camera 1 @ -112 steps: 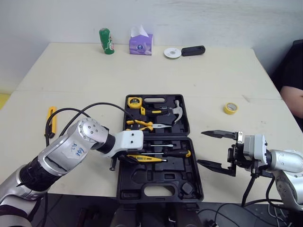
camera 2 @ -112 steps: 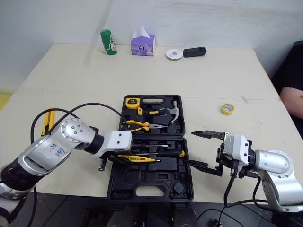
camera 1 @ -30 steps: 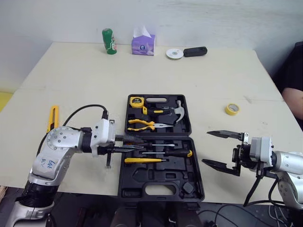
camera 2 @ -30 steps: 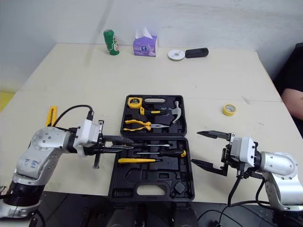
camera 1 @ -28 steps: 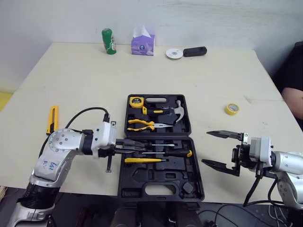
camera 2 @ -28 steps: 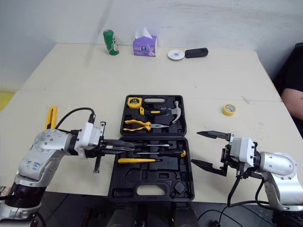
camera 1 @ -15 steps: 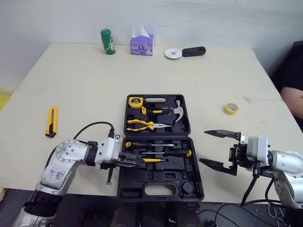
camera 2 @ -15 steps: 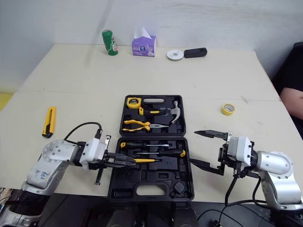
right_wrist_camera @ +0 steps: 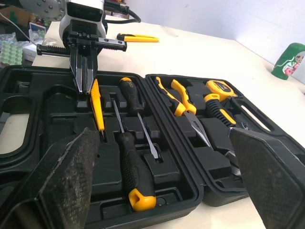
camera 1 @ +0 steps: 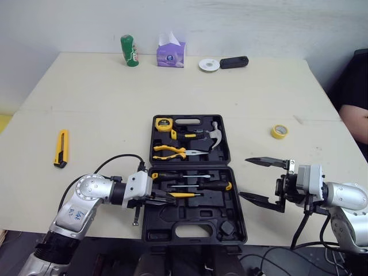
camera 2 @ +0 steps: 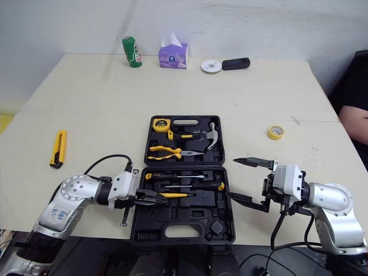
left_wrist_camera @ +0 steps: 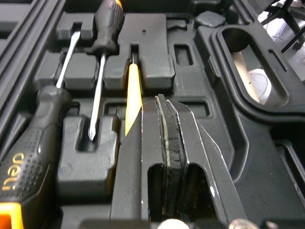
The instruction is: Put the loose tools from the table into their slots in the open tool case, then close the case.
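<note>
Tool case: open flat at the centre of the tabletop, lid half at 12 o'clock.
Yellow screwdriver: lying in the case's near half, just beside two black-handled screwdrivers.
Left tool: clenched on nothing, tips over the yellow screwdriver's 9 o'clock end.
Right tool: released, spread wide, at the case's 3 o'clock, not touching it.
Utility knife: loose, at the case's 9 o'clock, well apart.
Tape roll: loose, at the case's 2 o'clock.
</note>
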Robot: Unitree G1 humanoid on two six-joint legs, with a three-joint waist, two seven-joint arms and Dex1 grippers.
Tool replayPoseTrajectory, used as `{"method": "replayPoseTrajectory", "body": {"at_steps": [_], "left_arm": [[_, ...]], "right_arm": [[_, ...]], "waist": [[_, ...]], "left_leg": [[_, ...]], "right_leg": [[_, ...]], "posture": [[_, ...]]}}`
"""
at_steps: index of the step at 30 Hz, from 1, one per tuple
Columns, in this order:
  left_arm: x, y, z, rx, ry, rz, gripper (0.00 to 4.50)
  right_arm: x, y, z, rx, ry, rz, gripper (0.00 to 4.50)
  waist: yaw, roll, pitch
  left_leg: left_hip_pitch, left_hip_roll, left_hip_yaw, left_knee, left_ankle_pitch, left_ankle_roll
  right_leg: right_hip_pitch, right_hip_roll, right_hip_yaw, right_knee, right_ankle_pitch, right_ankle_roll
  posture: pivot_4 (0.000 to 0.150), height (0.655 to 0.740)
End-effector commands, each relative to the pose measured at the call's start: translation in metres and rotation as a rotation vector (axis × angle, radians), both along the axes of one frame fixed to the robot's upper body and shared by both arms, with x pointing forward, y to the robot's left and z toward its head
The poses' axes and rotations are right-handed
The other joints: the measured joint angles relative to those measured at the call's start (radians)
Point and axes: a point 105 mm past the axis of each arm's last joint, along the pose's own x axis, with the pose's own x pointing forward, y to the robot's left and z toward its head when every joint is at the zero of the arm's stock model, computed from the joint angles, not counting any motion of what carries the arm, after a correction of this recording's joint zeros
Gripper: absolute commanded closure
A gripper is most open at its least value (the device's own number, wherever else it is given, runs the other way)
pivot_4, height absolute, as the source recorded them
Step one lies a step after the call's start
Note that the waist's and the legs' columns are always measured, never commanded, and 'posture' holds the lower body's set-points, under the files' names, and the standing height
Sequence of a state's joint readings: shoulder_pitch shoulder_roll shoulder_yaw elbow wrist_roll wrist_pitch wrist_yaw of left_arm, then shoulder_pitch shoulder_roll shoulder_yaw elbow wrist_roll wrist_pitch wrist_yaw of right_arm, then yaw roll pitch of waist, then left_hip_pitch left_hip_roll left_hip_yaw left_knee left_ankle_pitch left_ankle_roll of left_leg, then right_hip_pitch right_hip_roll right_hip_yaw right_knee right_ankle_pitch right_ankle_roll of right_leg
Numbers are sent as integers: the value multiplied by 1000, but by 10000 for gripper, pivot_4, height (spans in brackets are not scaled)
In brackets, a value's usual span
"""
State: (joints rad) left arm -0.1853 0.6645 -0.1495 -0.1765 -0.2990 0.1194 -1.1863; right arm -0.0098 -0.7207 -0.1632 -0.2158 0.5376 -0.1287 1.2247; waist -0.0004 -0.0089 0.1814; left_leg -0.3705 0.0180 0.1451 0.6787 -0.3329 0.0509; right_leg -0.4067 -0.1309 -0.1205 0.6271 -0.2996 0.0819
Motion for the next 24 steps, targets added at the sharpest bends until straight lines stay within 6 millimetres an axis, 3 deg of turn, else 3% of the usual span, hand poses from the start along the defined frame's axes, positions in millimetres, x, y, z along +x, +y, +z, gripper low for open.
{"method": "replayPoseTrajectory", "body": {"at_steps": [1, 6, 16, 24], "left_arm": [[2, 0, 1, 11, -10, 14, 44557], [2, 1, 0, 18, -2, 28, 44557], [10, -7, 16, -67, 29, 66, 44557], [11, -8, 9, -26, 60, 81, 44557]], "right_arm": [[-3, 5, 8, 3, -36, 17, 0], [-3, 6, 7, 5, -33, 18, 0], [-3, 7, 5, 9, -23, 18, 0], [-4, 7, 3, 4, -14, 18, 0]], "waist": [[0, 0, 0], [0, 0, 0], [0, 0, 0], [0, 0, 0]], "left_leg": [[0, 0, 0, 0, 0, 0], [0, 0, 0, 0, 0, 0], [0, 0, 0, 0, 0, 0], [0, 0, 0, -1, 0, 0]], "right_leg": [[0, 0, 0, 0, 0, 0], [0, 0, 0, 0, 0, 0], [0, 0, 0, 0, 0, 0], [0, 0, 0, 0, 0, 0]], "posture": [[1500, 7400], [1500, 7400], [1500, 7400], [1500, 7400]]}}
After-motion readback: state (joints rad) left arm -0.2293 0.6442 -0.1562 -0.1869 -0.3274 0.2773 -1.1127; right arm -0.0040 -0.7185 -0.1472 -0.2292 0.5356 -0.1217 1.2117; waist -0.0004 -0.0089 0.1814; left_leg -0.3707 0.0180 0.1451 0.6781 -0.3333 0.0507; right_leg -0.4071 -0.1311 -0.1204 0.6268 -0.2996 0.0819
